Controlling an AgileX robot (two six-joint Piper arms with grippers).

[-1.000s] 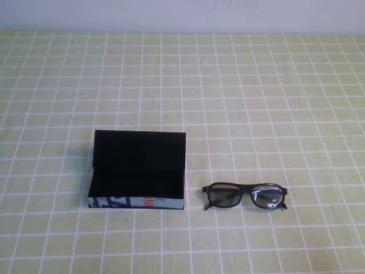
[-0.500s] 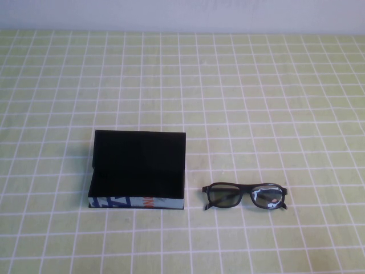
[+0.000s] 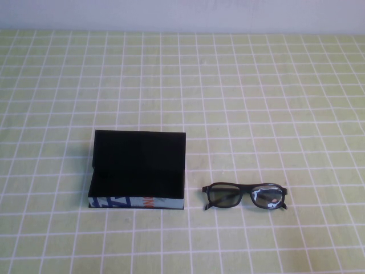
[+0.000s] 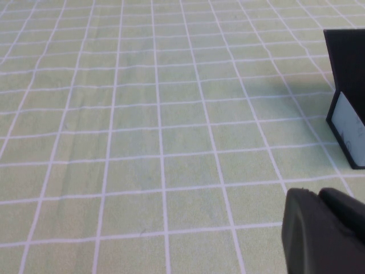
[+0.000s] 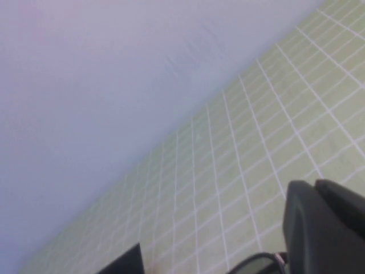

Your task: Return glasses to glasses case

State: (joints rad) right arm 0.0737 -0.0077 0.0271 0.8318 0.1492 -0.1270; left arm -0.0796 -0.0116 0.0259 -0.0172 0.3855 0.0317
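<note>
- Two task things lie on the worktop (image 3: 256, 91), which is covered by a light green cloth with a white grid.
- One is the glasses case (image 3: 137, 171), a rectangular box with a black lid and black lining, standing open in the near left part of the scene; its lid is raised at the far side and the black inside is bare.
- Its near front side is printed light blue with dark blue and orange marks.
- The other is the glasses (image 3: 245, 196), a pair with a thick black plastic frame and rectangular, slightly greenish lenses, lying on the cloth just to the right of the case and apart from it, level with the case's near edge.
- Neither arm shows in the high view.
- The left gripper (image 4: 325, 231) appears only as a dark block at the edge of the left wrist view, above bare cloth, with a corner of the case (image 4: 348, 85) beyond it; its jaws are closed and empty.
- The right gripper (image 5: 325, 225) likewise shows as a dark block in the right wrist view, with part of the glasses frame (image 5: 256, 264) just beside it in the picture, the case's dark edge (image 5: 122, 261) further off, and a pale wall (image 5: 102, 85) behind; its jaws are closed and empty too.
</note>
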